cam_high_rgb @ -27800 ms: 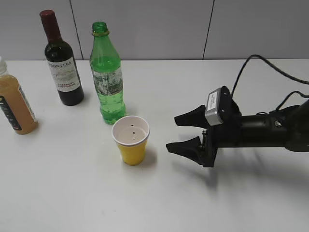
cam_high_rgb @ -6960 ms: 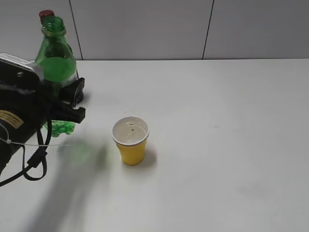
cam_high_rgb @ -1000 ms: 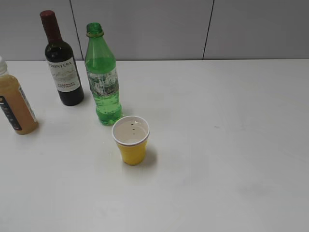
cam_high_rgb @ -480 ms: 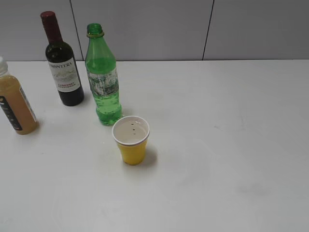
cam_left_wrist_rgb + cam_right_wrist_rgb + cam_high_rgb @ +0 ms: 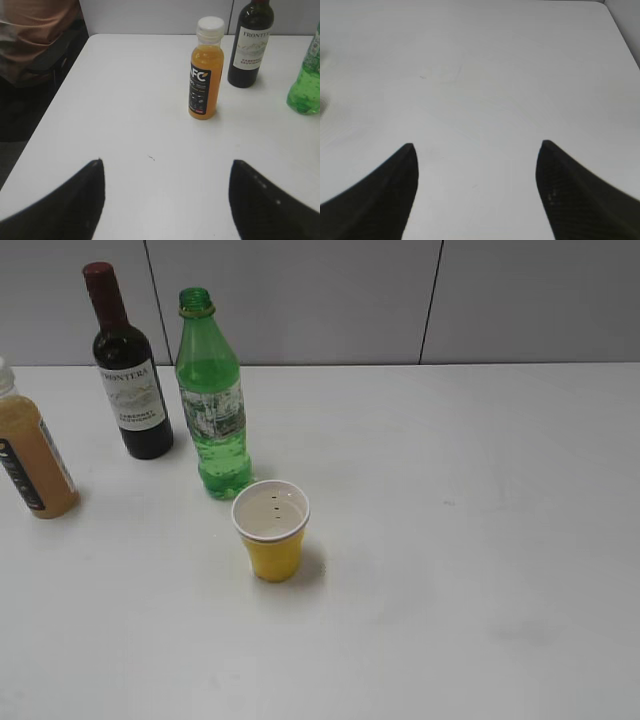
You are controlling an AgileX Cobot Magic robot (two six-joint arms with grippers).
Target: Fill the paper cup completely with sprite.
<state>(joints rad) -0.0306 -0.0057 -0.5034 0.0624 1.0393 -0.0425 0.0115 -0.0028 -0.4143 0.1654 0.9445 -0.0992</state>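
The yellow paper cup (image 5: 271,531) stands upright on the white table, its white inside with small dark dots showing. The green sprite bottle (image 5: 213,395) stands uncapped just behind it, a little to the left; its lower part shows at the right edge of the left wrist view (image 5: 306,85). Neither arm shows in the exterior view. My left gripper (image 5: 165,162) is open and empty above the table's left part, well short of the bottles. My right gripper (image 5: 476,146) is open and empty over bare table; the cup is out of its view.
A dark wine bottle with a red cap (image 5: 129,370) stands left of the sprite and shows in the left wrist view (image 5: 251,42). A tan-orange juice bottle (image 5: 28,451) is at the far left, also in the left wrist view (image 5: 205,70). The table's left edge (image 5: 45,120) is near.
Nothing has visibly moved over the last second. Earlier, my left gripper held the sprite bottle beside the cup; it now stands behind the cup and both arms are out of the exterior view.
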